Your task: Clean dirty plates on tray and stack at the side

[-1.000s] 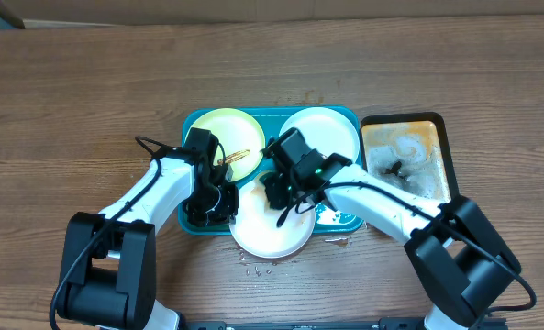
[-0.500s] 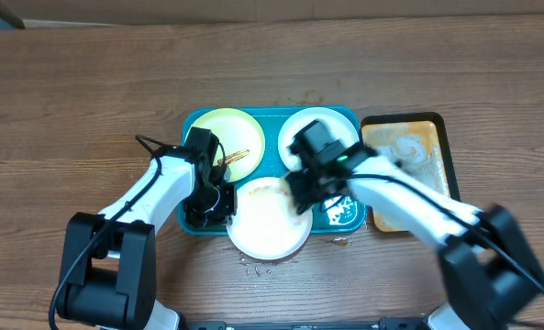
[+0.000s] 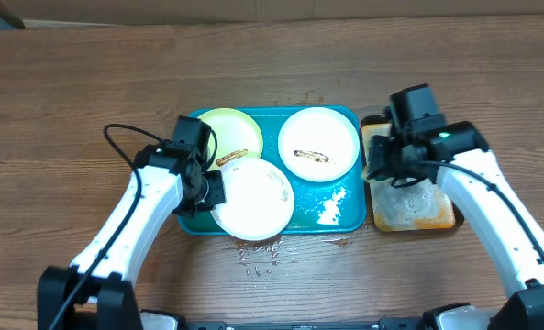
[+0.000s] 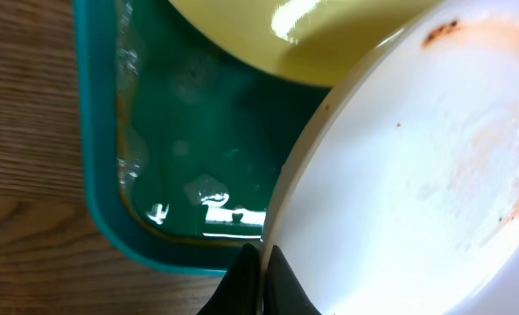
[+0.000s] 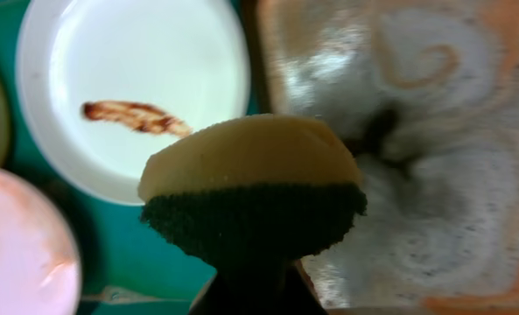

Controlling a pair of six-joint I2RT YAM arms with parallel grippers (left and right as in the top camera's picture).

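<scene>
While the left pincer (image 3: 211, 190) is clenched on the left rim of the near white plate (image 3: 253, 197), that plate sits over the near-left part of the teal tray (image 3: 271, 126); its near edge reaches past the tray's near rim, above the wooden desk (image 3: 70, 92); its far-left edge overlaps the yellow-green plate (image 3: 227, 133), which lies in the tray's far-left corner. From the left wrist view the two fingers are pressed close together on the plate's rim, so the jaws stand almost closed, with only the thin edge between them; faint brown smears mark the plate's face; whether its underside touches the tray I cannot tell. The far white plate (image 3: 318, 144) lies flat in the tray's far-right corner, a brown streak across its middle, apart from both pincers. A patch of white glare shines on the tray's wet floor just near of that plate; small droplets (image 3: 258, 261) dot the desk just near of the tray.

Right of the teal tray, just beside it, stands the orange-brown tray (image 3: 437, 215) with a dark rim, its floor swirled with suds. The right pincer (image 3: 393, 172) hangs over that tray's left part, grasping a sponge (image 5: 255, 188); the jaws are drawn in tight on it; the sponge is yellow on one half and dark green scouring pad on the other; whether it touches the sudsy floor I cannot tell.
</scene>
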